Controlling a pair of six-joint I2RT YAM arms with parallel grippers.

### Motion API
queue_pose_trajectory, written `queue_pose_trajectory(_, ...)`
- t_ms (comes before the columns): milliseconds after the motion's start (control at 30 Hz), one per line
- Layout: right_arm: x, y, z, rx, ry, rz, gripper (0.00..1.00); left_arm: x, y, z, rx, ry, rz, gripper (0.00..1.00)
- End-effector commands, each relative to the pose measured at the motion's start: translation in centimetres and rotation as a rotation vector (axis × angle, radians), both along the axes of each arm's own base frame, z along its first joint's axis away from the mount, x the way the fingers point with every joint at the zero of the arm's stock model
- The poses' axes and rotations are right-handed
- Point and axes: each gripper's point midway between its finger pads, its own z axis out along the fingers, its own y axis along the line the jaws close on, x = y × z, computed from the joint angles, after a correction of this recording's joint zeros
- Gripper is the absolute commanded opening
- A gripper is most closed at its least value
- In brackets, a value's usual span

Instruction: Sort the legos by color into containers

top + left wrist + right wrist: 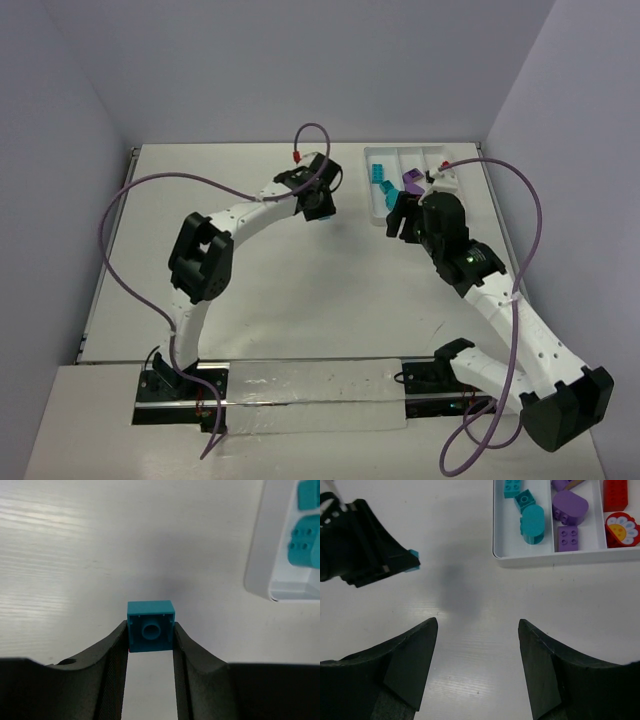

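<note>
My left gripper point(150, 636) is shut on a small teal lego point(150, 620), its hollow underside facing the wrist camera. It hangs over the table just left of the white tray point(259, 555). In the right wrist view that gripper point(365, 545) shows at the upper left with a teal corner point(414, 561) sticking out. The tray point(545, 559) has teal legos point(532, 522) in its left container, purple ones point(568, 507) in the middle, and a red brick point(615, 492) with a red round piece point(622, 529) on the right. My right gripper point(478, 627) is open and holds nothing, on the near side of the tray.
From above, the tray point(372, 205) sits at the far right of the white table, with the right gripper point(400, 222) at its near edge and the left gripper point(322, 208) to its left. Purple cables loop over both arms. Grey walls enclose the table.
</note>
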Motion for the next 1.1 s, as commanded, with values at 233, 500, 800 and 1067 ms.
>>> queue_pose_trajectory(233, -1.8, -1.7, -1.4, -0.016, 0.034, -0.066, 0.73, 0.0, -2.8, -3.7, 0.088, 0.047, -0.071, 0.48)
queue_pose_trajectory(500, -1.4, -0.3, -2.9, -0.005, 0.076, -0.008, 0.73, -0.3, -2.5, 0.7, 0.044, -0.002, -0.074, 0.93)
queue_pose_trajectory(800, 0.4, 7.8, -7.2, 0.062, 0.17, 0.169, 0.74, -2.0, 8.7, 8.3, -0.042, -0.108, 0.191, 0.91)
queue_pose_trajectory(1067, 5.8, 12.3, -12.9, 0.02, 0.318, 0.062, 0.73, -4.9, 18.7, 9.9, -0.062, -0.162, 0.355, 0.88)
